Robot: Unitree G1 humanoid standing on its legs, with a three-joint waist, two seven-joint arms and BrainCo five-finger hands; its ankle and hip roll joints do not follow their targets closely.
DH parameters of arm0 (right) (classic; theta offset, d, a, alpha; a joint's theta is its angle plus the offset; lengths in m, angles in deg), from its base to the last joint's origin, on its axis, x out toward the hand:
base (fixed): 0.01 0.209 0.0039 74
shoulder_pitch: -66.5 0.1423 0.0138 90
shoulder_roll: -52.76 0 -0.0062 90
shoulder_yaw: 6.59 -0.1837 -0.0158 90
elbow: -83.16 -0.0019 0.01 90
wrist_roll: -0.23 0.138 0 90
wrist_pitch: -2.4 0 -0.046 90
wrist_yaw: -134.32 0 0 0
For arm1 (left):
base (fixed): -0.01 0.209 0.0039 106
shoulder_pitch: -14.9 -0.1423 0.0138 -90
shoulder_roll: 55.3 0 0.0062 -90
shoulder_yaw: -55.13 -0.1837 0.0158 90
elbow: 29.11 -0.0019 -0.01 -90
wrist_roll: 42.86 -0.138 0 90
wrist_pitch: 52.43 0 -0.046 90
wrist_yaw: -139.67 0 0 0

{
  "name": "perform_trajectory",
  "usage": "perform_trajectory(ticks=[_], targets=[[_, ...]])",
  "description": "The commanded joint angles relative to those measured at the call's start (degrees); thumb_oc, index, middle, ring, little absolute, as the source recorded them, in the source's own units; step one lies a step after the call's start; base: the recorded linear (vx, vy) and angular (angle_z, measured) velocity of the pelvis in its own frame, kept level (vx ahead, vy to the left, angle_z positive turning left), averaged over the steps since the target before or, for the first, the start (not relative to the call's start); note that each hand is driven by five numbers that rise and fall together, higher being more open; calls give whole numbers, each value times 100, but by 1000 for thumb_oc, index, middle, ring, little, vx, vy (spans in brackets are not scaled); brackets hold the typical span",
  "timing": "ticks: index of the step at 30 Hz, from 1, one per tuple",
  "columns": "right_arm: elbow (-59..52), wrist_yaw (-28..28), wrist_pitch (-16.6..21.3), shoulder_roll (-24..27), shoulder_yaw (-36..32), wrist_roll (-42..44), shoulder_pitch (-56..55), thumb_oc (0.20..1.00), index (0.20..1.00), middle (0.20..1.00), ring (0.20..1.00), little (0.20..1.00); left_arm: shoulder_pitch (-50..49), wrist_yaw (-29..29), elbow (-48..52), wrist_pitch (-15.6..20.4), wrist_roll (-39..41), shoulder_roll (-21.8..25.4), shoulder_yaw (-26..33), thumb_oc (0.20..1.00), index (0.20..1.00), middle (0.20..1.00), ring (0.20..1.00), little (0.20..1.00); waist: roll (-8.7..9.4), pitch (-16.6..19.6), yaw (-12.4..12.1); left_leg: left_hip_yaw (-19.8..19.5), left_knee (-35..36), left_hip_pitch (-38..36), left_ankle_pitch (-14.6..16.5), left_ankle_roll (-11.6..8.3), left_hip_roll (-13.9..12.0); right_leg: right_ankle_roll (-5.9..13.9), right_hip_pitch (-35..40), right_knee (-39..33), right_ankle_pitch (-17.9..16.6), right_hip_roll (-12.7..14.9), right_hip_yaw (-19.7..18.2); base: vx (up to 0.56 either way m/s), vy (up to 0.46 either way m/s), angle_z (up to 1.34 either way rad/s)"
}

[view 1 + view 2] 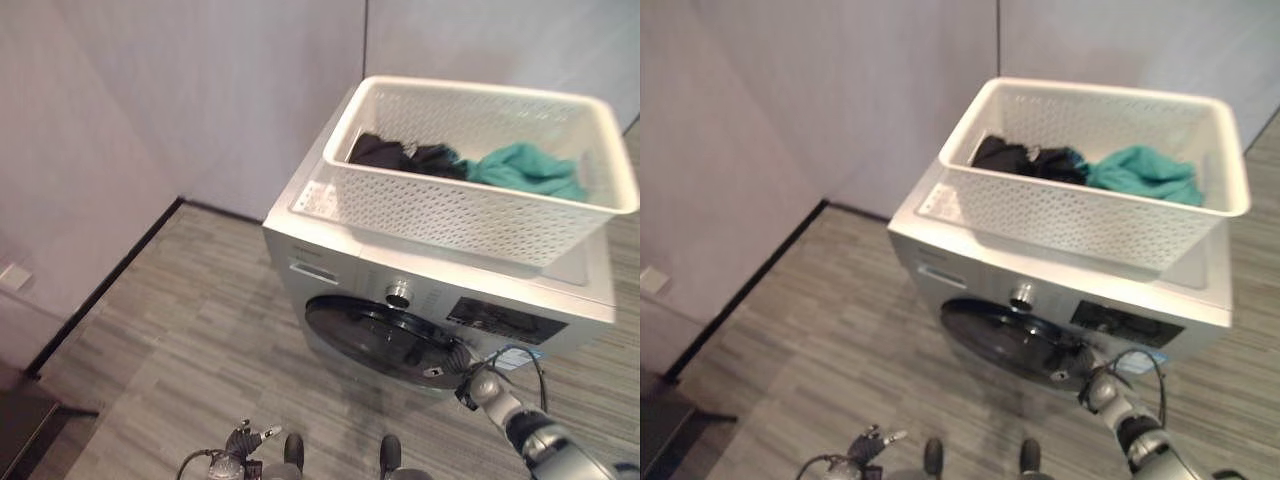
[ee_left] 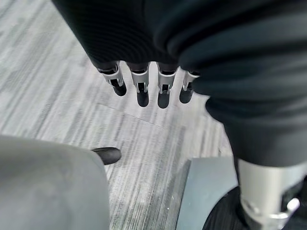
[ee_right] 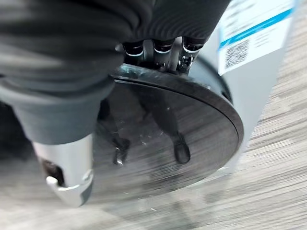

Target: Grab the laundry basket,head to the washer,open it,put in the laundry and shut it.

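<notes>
Right now I am reaching my right hand (image 3: 158, 50) to the edge of the washer's round dark door (image 1: 385, 335), and my fingers (image 3: 163, 48) are going behind its rim, so I cannot tell whether they are curling round it or lying straight. The door is standing slightly away from the front of the washer (image 1: 330, 270), tilted outward at the side where my hand is.

The white laundry basket (image 1: 470, 215) is sitting on top of the washer, set a little askew so one corner is overhanging the far right side. Inside it a black garment (image 1: 400, 155) is lying beside a teal garment (image 1: 525, 170), the two touching near the middle of the basket.

I am letting my left hand (image 2: 144, 86) hang low at my side above the grey wood-look floor (image 1: 190, 340), its fingers straight and relaxed, gripping nothing. The washer is standing against a pale wall (image 1: 200, 90) near a corner.
</notes>
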State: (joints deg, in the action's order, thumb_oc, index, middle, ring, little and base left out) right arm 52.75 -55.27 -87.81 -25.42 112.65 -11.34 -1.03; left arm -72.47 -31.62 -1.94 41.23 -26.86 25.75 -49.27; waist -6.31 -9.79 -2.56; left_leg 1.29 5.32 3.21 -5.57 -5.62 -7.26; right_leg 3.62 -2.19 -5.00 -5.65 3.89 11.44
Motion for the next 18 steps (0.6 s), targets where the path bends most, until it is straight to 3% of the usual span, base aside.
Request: perform_trajectory(ticks=[1,12,18], targets=[[526,-246,-3,-408,113,64,1008,1000,1000,1000,1000,1000,500,204,-12,290,346,265,-308,1000,1000,1000,1000,1000,297,-297,-256,-73,-368,26,479,30,-22,368,-164,75,288,616,-424,-57,-1,17],[167,-215,52,-2070,904,419,405,1000,1000,1000,1000,1000,395,673,-8,353,591,192,-239,1000,1000,1000,1000,1000,352,-288,-385,-154,-500,53,512,14,-123,271,-88,98,401,540,-426,4,-29,0],[116,-153,165,-2519,1440,489,496,1000,1000,1000,1000,1000,298,762,295,444,899,162,-311,1000,1000,1000,1000,1000,347,-296,-551,-246,-595,-10,459,-90,-321,181,95,1,514,327,-414,-24,-97,-5]])
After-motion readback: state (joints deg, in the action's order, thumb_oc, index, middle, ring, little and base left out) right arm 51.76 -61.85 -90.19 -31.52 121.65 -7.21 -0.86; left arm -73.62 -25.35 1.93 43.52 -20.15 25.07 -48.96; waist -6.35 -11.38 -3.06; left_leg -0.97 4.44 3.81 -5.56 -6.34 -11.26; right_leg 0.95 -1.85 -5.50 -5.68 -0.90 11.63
